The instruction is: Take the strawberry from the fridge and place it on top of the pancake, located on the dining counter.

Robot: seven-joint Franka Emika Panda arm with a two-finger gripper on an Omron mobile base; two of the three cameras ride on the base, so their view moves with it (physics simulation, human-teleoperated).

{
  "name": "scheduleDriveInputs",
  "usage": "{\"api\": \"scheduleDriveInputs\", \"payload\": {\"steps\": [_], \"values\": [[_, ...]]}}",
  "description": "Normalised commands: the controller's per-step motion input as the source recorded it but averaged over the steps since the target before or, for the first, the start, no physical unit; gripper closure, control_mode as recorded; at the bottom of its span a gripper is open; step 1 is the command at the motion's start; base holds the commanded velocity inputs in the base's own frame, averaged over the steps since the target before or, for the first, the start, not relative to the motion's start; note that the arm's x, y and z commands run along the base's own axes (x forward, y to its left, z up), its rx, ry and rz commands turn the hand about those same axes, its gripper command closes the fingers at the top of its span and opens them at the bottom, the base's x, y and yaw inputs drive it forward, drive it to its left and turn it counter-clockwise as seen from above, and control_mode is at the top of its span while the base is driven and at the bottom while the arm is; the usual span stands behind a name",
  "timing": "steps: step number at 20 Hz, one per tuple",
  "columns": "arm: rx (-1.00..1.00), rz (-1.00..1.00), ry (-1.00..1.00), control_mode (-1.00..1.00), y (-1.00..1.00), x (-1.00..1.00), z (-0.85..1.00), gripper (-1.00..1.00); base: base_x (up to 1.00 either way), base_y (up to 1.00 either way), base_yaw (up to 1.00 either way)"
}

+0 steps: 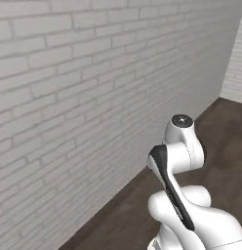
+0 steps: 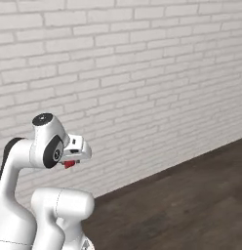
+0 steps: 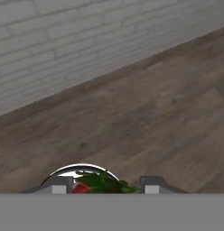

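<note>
Your gripper (image 3: 105, 187) is clamped on the strawberry (image 3: 82, 188) (red flesh, green leaves between the fingertips), tucked against the folded arm, probably for carrying, with a brick wall (image 2: 142, 73) ahead.

in the hand view the strawberry (image 3: 81, 188) is showing just a sliver of red under its green leaves, the rest being cut off at the bottom edge between the two fingertips (image 3: 59, 186). in the right base view the hand (image 2: 70, 161) is mostly hiding behind the wrist, and a small red speck is peeking out below it, too small to make out.
</note>
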Motion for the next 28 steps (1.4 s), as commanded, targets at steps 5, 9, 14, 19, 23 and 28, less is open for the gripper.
{"api": "scheduleDriveInputs", "payload": {"steps": [5, 9, 14, 19, 23, 28], "values": [[0.00, 0.00, 0.00, 1.00, 0.00, 0.00, 0.00, 1.00, 0.82, -0.56, -0.54], [0.00, 0.00, 0.00, 1.00, 0.00, 0.00, 0.00, 1.00, 1.00, -0.12, -0.44], [0.00, 0.00, 0.00, 1.00, 0.00, 0.00, 0.00, 1.00, 1.00, 0.01, -0.44], [0.00, 0.00, 0.00, 1.00, 0.00, 0.00, 0.00, 1.00, 1.00, 0.03, -0.41], [0.00, 0.00, 0.00, 1.00, 0.00, 0.00, 0.00, 1.00, 0.23, 0.10, -0.10], [0.00, 0.00, 0.00, 1.00, 0.00, 0.00, 0.00, 1.00, 0.15, 0.11, 0.00]]}}
